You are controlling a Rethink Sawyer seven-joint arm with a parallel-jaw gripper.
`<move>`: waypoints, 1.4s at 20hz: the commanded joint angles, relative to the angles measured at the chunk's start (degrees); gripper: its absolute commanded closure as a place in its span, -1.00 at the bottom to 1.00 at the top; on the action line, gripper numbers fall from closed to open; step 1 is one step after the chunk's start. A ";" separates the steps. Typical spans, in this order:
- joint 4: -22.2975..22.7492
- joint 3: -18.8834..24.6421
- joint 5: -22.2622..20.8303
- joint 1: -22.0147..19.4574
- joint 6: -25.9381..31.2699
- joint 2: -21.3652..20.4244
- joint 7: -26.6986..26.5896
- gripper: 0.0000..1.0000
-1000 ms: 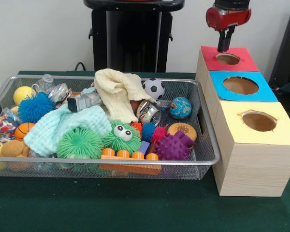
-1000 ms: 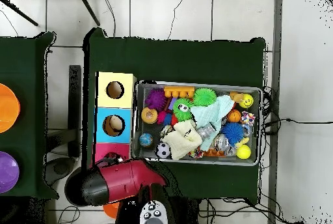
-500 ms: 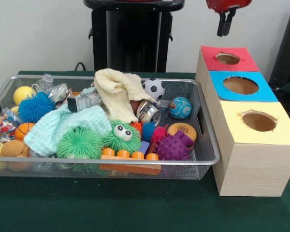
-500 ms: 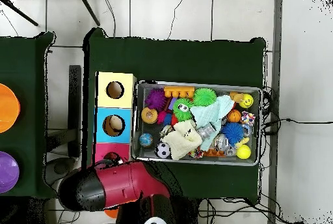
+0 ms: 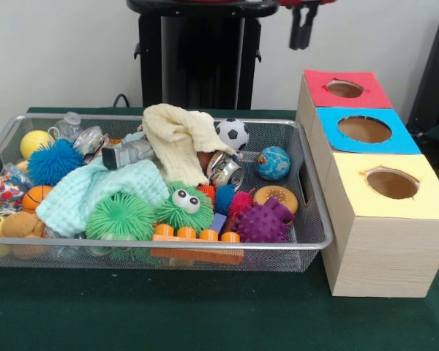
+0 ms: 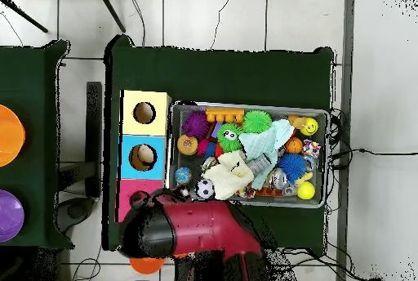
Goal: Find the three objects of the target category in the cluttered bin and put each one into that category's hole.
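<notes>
The wire mesh bin (image 5: 316, 219) sits on the green table, full of toys; it also shows in the overhead view (image 6: 245, 202). A tan-brown plush animal (image 5: 19, 224) lies at its front left corner. I see no tiger figure and no duck toy; they may be buried. The red-topped hole (image 5: 344, 88) is at the far end of the wooden box, and in the overhead view (image 6: 139, 198) the arm partly covers it. My gripper (image 5: 303, 29) hangs high at the top edge, left of the red hole, above the bin's far right corner, closed and empty.
The blue-topped hole (image 5: 364, 129) and the yellow-topped hole (image 5: 392, 183) lie nearer the camera on the same box. The bin holds a cream cloth (image 5: 177, 139), a mint cloth (image 5: 95, 189), a soccer ball (image 5: 234, 133), spiky balls and a green googly-eyed ball (image 5: 184, 207).
My gripper has risen from just above the red hole and moved left in the front view, toward the bin. In the overhead view the arm has swung toward the bin.
</notes>
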 commanded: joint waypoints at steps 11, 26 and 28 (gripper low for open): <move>-1.24 18.82 -7.03 -29.22 0.50 -0.19 -17.44 1.00; -12.89 27.37 -17.62 -39.42 5.66 10.51 -18.55 1.00; -14.91 28.26 -19.10 -40.47 6.15 12.55 -19.13 1.00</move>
